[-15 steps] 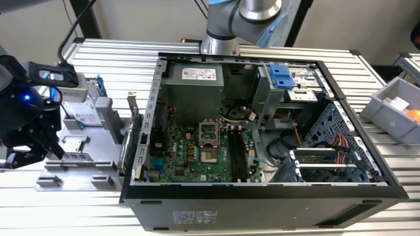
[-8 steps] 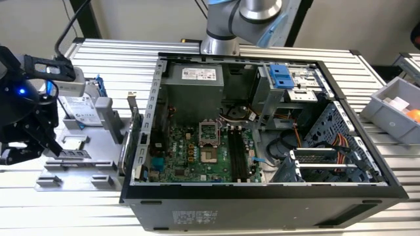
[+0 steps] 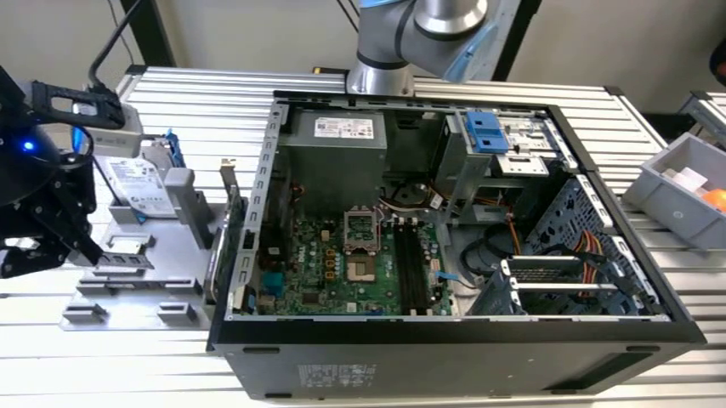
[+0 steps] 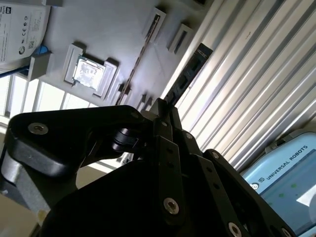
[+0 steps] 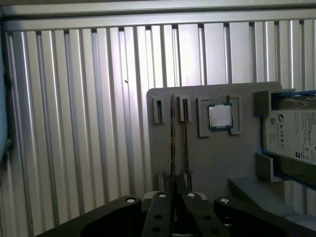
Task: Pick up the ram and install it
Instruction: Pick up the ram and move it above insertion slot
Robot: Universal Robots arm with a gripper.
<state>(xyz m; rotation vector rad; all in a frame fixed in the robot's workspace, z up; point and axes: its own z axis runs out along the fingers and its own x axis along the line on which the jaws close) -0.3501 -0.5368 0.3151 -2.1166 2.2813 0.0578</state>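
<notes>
First wrist view: tool [image 5: 176,193] clenched on the ram [image 5: 172,143]. The two black fingers [image 5: 160,212] are pinched close on the stick's near end, and the stick runs edge-on away from them over the gray parts tray [image 5: 207,163]. In the second wrist view the ram's dark face pokes out past the fingertips, overlapping the tray edge and the ribbed metal beyond. Can't tell whether it is touching its holder.

In the exterior view, the arm's base column [image 3: 380,76] sits at 12 o'clock behind the PC case [image 3: 454,361]. The black wrist head [image 3: 40,204] with a blue light hangs at 9 o'clock over the tray, well apart from the case.

Everything sits on a ribbed aluminium bench [image 3: 193,93]. A plain pale wall is behind.

On the tray:
- second memory stick [image 5: 186,138], on edge just beside the ram
- CPU [image 5: 219,116] in a square pocket
- hard drive [image 3: 136,183] in a blue-edged cradle

An expansion card with metal bracket [image 3: 230,223] stands between the tray and the case. The case lies open with the motherboard [image 3: 329,263] facing up and long black memory slots [image 3: 411,263] near centre. A power supply [image 3: 340,144] is in the back left corner inside. A gray bin [image 3: 669,200] sits at 3 o'clock. The case's side wall stands between the tool and the slots.
</notes>
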